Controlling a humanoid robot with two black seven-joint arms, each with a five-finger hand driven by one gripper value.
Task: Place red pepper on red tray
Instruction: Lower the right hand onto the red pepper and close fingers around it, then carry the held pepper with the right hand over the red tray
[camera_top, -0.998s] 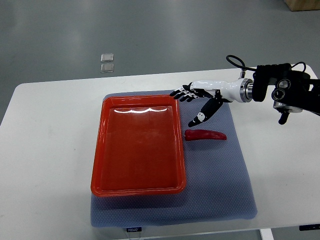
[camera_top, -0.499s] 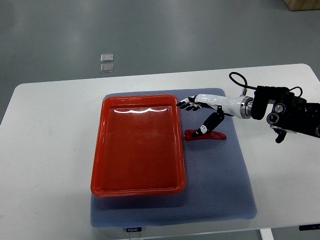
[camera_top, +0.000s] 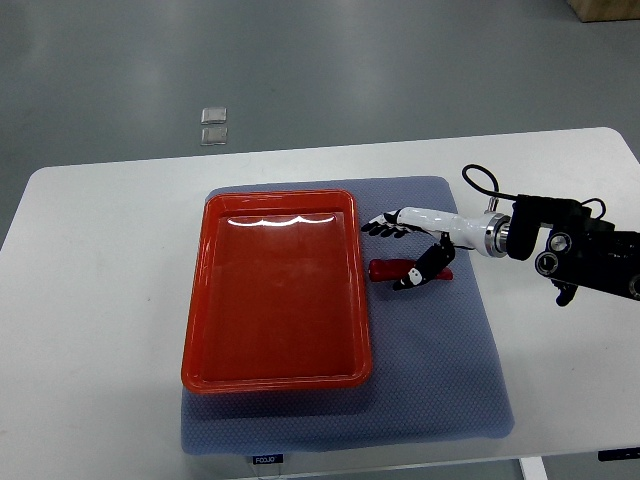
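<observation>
Now the right hand (camera_top: 412, 248) is down over the red pepper (camera_top: 392, 269), fingers (camera_top: 382, 226) spread on its far side and the thumb crossing it on the near side, not clamped. The pepper lies flat on the blue-grey mat (camera_top: 440, 370), just beside the right rim of the red tray (camera_top: 200, 330), outside it. Mat and tray sit on the white bench (camera_top: 90, 300).

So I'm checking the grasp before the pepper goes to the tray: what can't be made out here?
- Top view: whether the right hand grips the red pepper; its thumb covers the pepper's right part.
- Left arm: out of view.
- The two small clear items on the floor: too small to identify.
</observation>
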